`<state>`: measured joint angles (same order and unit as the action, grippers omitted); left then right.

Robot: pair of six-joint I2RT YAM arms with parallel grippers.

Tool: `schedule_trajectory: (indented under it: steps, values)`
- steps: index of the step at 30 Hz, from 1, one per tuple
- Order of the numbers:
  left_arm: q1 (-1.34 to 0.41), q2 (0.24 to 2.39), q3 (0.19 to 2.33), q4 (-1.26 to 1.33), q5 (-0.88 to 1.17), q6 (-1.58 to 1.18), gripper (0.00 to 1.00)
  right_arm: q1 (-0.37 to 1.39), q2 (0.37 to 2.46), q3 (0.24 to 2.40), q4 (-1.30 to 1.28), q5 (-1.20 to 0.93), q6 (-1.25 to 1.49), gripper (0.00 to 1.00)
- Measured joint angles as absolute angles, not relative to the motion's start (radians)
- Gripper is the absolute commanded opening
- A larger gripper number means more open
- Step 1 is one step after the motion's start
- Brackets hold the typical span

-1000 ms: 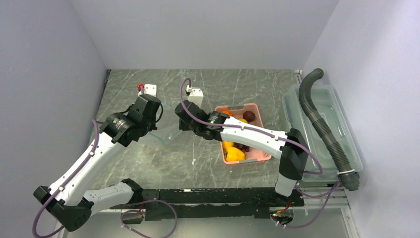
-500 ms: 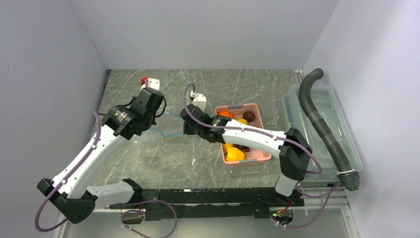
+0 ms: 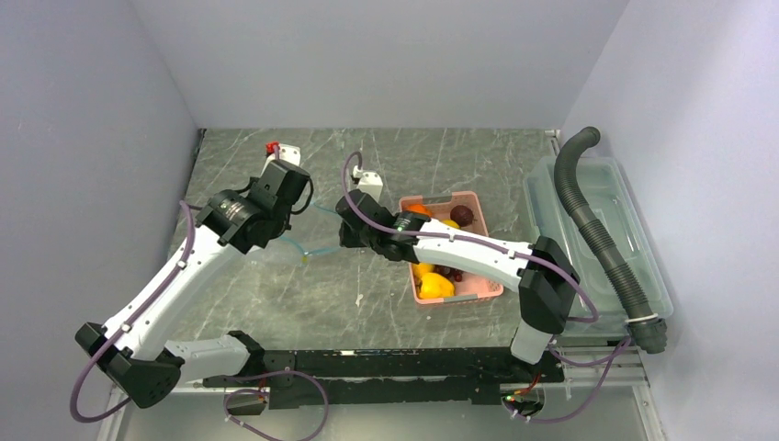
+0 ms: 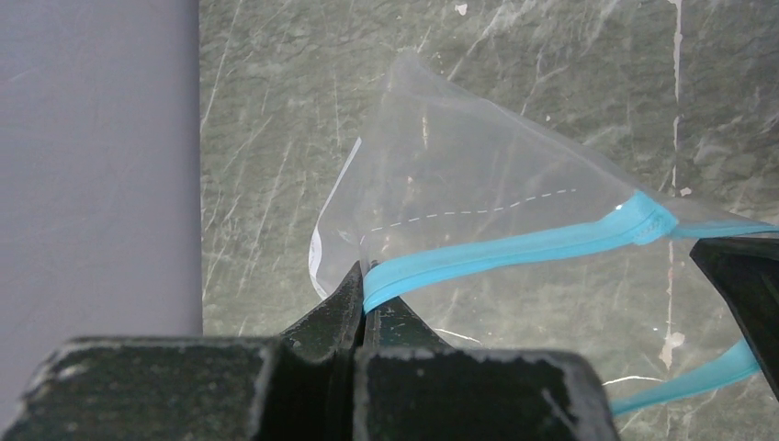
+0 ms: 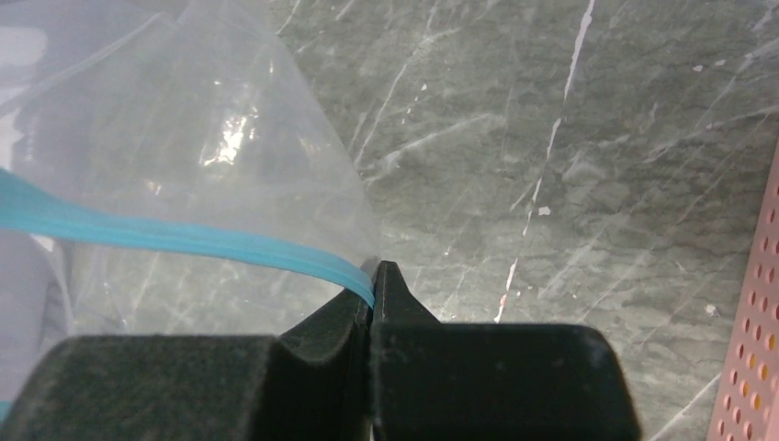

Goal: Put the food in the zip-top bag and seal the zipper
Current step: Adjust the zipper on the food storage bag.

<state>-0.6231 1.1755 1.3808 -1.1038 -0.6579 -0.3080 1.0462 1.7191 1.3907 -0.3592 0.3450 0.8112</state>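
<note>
The clear zip-top bag [image 3: 317, 231] hangs stretched between my two grippers above the table. My left gripper [image 3: 299, 204] is shut on the middle of one side of the open teal-blue zipper [image 4: 514, 248], pinched at its fingertips [image 4: 365, 280]. My right gripper [image 3: 343, 231] is shut on the middle of the zipper's other side, at its fingertips [image 5: 375, 276]. The bag [image 4: 459, 175] looks empty. The food lies in the pink basket [image 3: 478, 292]: an orange fruit [image 3: 418, 210], yellow pieces [image 3: 434, 285], a dark purple fruit [image 3: 462, 216] and grapes [image 3: 450, 273].
A rigid clear bin [image 3: 634, 276] stands at the right edge with a grey corrugated hose [image 3: 592, 220] lying across it. The pink basket's perforated wall [image 5: 753, 367] shows at the right of the right wrist view. Grey walls close in the left, back and right.
Both grippers have held the bag almost in place. The left arm has risen and reached further back. Both stay shut on the zipper.
</note>
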Motion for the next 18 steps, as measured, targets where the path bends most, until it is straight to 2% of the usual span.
schedule_trajectory:
  steps: [3, 5, 13, 18]
  values:
    - [-0.622, 1.183, 1.381, -1.104, -0.664, -0.308, 0.00, 1.044, 1.719, 1.404, -0.363, 0.338, 0.805, 0.09]
    - [-0.621, 1.185, 1.381, -1.103, -0.670, -0.308, 0.00, 1.042, 1.716, 1.409, -0.365, 0.334, 0.801, 0.17]
    - [-0.621, 1.201, 1.378, -1.100, -0.690, -0.308, 0.00, 1.040, 1.675, 1.413, -0.376, 0.330, 0.781, 0.40]
    - [-0.621, 1.222, 1.378, -1.096, -0.709, -0.308, 0.00, 1.040, 1.641, 1.415, -0.381, 0.328, 0.774, 0.48]
